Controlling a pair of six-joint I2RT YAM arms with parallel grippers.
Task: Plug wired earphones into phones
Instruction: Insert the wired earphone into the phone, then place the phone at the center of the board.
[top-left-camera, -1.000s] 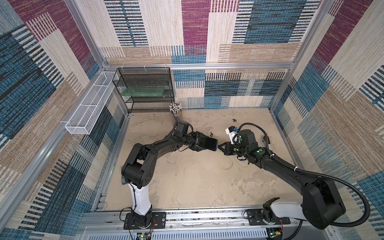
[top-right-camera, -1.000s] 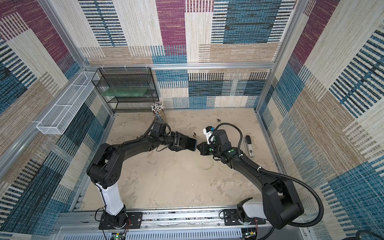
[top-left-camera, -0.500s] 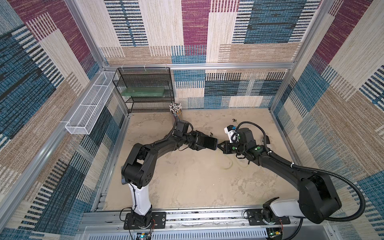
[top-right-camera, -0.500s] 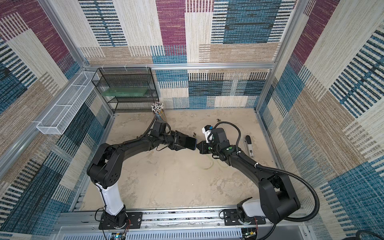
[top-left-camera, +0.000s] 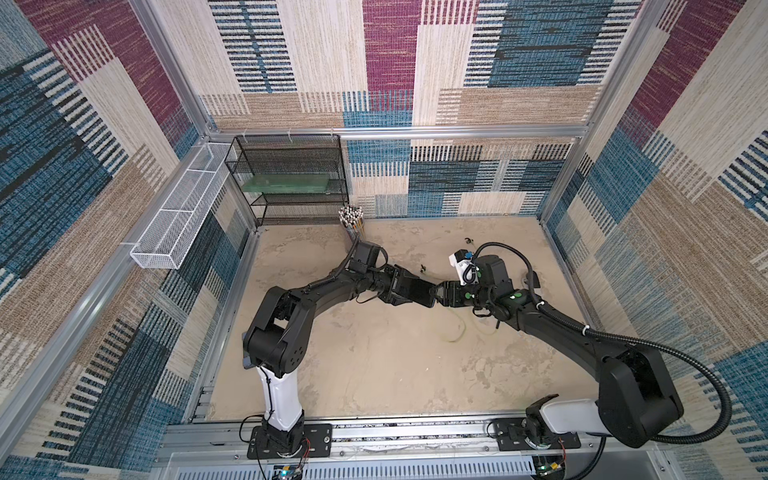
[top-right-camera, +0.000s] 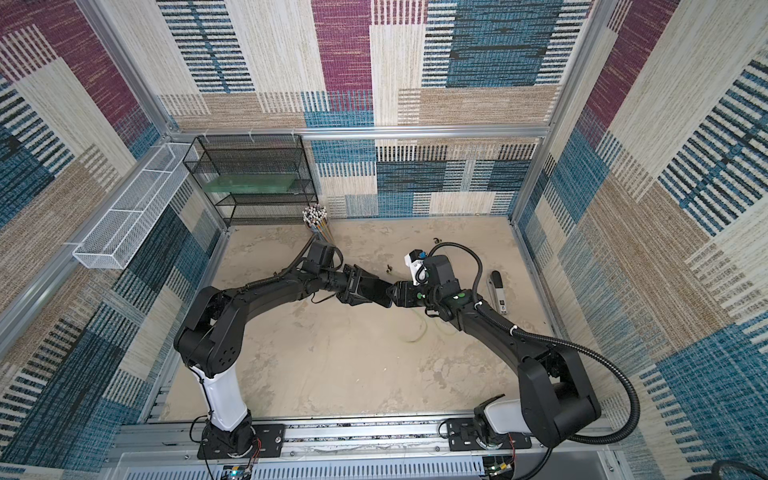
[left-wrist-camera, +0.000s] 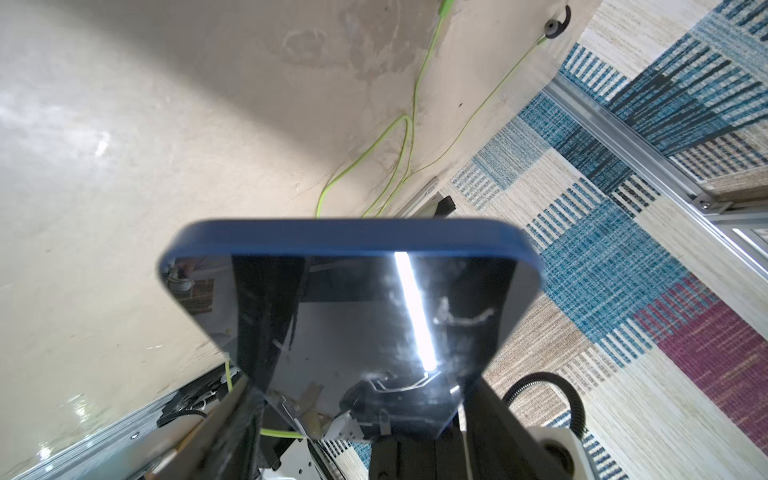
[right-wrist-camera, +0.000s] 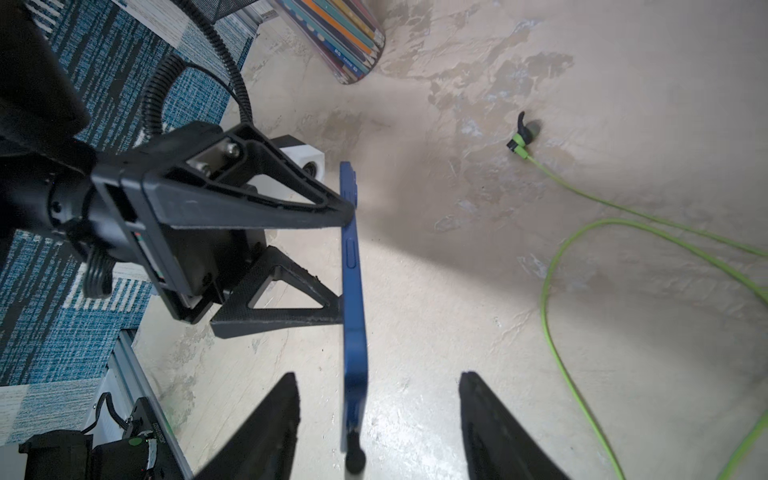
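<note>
The phone was found held clear of the table, clamped by its long side edges by the left gripper. The plug was seen at the phone's end edge, apparently seated in the port; full depth could not be confirmed. The right gripper was noted with its fingers spread, one to either side of that end, touching neither phone nor plug. The cable was observed lying slack on the table beside the phone, with one earbud well apart from it. Insertion was judged done or nearly so, with release in hand. The next move was judged to call for a straight withdrawal of the right gripper from the phone's end, clear of the cable.
</note>
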